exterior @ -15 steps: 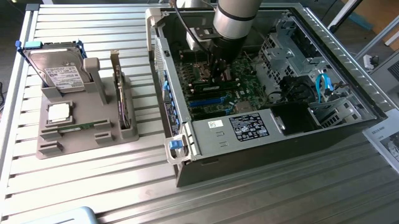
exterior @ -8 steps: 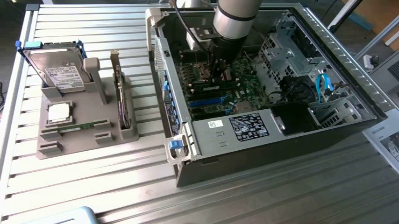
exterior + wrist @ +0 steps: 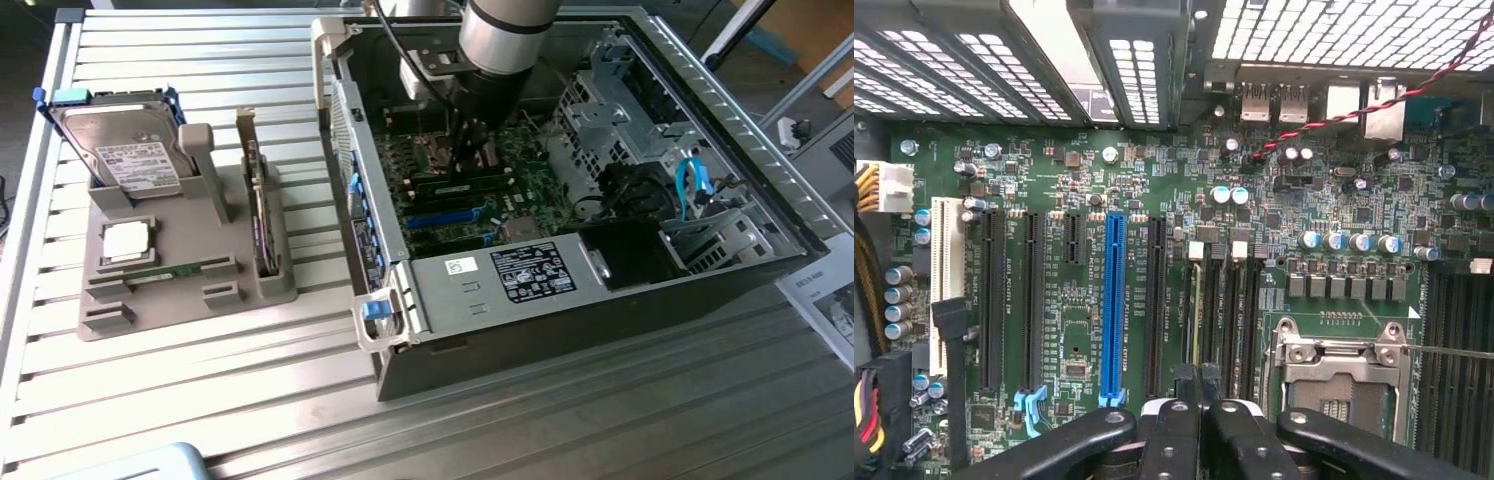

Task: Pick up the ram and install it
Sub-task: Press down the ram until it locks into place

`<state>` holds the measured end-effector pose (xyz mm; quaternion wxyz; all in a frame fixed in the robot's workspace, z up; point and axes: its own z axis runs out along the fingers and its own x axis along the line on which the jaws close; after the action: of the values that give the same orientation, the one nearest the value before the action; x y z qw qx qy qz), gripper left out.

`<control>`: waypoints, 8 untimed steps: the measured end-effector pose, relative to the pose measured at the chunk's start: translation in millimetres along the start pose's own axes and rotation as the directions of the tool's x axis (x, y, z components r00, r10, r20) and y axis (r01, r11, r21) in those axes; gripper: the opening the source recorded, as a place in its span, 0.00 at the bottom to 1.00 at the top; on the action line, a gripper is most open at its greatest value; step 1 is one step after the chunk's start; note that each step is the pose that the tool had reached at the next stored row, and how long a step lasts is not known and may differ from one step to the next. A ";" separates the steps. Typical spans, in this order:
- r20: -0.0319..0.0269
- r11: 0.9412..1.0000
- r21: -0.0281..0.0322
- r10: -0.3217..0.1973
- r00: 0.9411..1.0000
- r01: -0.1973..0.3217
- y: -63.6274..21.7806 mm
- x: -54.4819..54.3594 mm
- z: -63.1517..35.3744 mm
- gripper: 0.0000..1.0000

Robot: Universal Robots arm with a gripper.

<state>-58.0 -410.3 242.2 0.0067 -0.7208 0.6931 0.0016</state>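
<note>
The thin, narrow green circuit-board ram stick (image 3: 200, 268) is being held on edge in a slot of the grey moulded plastic parts holder (image 3: 160, 300) on the slatted metal table (image 3: 267, 400) – just beside the square silver processor chip (image 3: 127, 240) and well apart from the arm. Nothing is being gripped by the black two-fingered gripper (image 3: 467, 165) (image 3: 1199, 375) – its fingers are being kept pressed together. It is being held low inside the open grey metal computer case (image 3: 747, 160), over the green motherboard (image 3: 1334, 200), near the black memory slots (image 3: 1239, 310) and the blue expansion slot (image 3: 1114, 300).
</note>
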 end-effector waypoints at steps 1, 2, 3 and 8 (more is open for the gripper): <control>0.000 1.000 0.000 0.000 1.000 0.000 1.1 -0.4 0.3 0.10; 0.000 1.000 0.000 0.000 1.000 0.000 3.2 -1.7 0.8 0.10; 0.000 1.000 0.000 0.000 1.000 0.000 5.7 -3.8 1.6 0.10; 0.000 1.000 0.000 0.000 1.000 0.000 7.5 -5.2 3.6 0.10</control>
<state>-65.7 -405.4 238.6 0.0066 -0.7209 0.6930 0.0016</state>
